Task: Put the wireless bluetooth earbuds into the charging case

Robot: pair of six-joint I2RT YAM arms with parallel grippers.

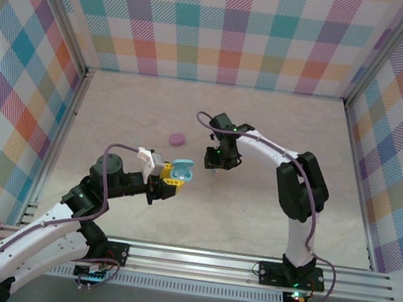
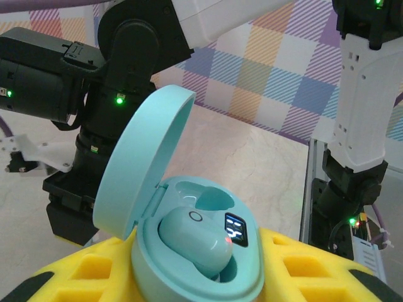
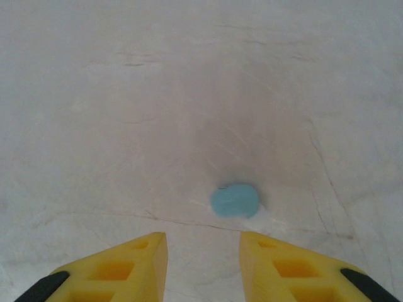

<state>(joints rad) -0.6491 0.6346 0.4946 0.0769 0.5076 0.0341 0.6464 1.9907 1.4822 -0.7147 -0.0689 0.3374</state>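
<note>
So one light-blue earbud [image 2: 195, 242] sits seated in the open charging case [image 2: 145, 157] that our left gripper [image 1: 170, 185] pinches. The second earbud [image 3: 234, 201] lies on the table [image 3: 126, 94] just ahead of our right gripper [image 3: 203, 240], jaws spread and empty; we have yet to seat it.

- Charging case [image 2: 148, 157]: light blue plastic, smooth, satin sheen inside and out, with a small glossy black display [image 2: 235, 228].
- Earbud [image 2: 195, 242] seated in it: the same blue plastic, smooth, softly shiny.
- My left fingers [image 2: 75, 274] and my right fingers [image 3: 126, 267]: yellow plastic, matt, faintly grainy.
- Loose earbud [image 3: 234, 201]: light blue, dull; too blurred to tell more.
- Table [image 3: 189, 94]: pale stone-look surface, matt, finely scratched.
- Walls [image 1: 225, 34]: printed check, matt; cloth or paper, I cannot tell.
- Rail [image 1: 208, 261]: bare metal, brushed.
- My arm shells [image 1: 31, 240]: white plastic, smooth.
</note>
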